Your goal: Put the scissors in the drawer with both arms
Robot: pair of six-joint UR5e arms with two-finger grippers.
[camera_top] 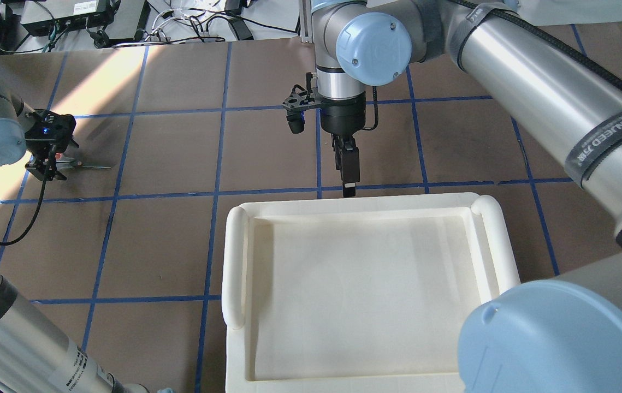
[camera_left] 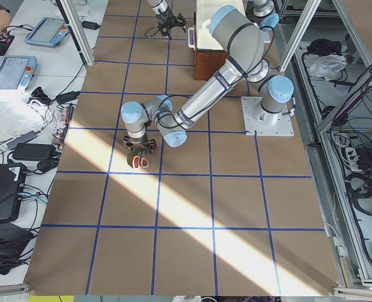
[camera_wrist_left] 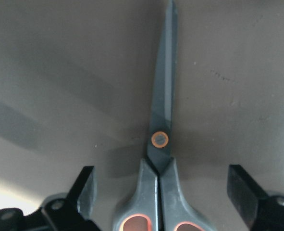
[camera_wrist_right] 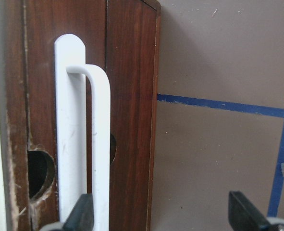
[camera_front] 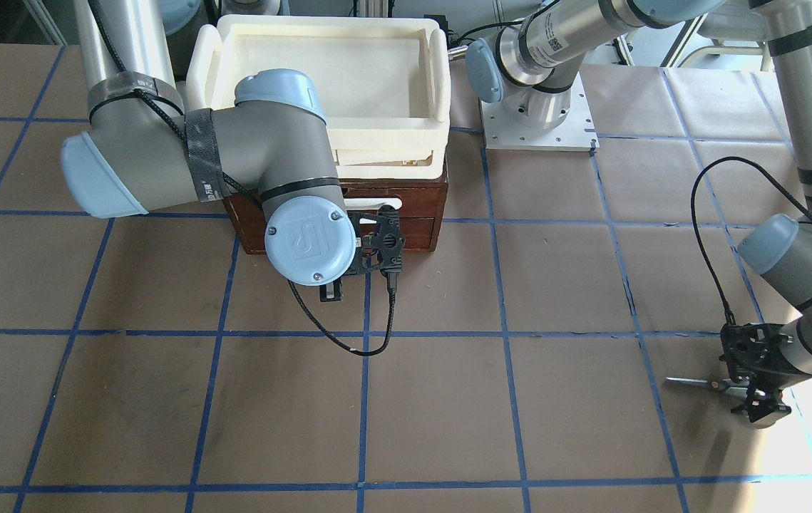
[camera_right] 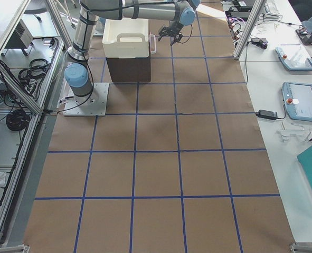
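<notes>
Exterior front-facing view: I am counting one pair of scissors, one drawer, one tray, and two arms with a gripper each. Nearest, at the lower right of the frame, the scissors point(camera_front: 698, 384) are lying flat on the table point(camera_front: 448, 399), blades closed and pointing toward frame left. The left gripper point(camera_front: 758, 404) is hovering over their handle loops. In its wrist view its fingers point(camera_wrist_left: 86, 185) are standing wide apart on either side of the loops, holding nothing. Farther back, at centre, the right gripper point(camera_front: 331, 292) is facing the drawer point(camera_front: 416, 229). Its jaws are spread wide and holding nothing, with one finger point(camera_wrist_right: 81, 211) just beside the white handle point(camera_wrist_right: 101, 144). I cannot see inside the drawer. Farthest, at the top, the cream tray point(camera_front: 441, 71) is sitting above the drawer.
</notes>
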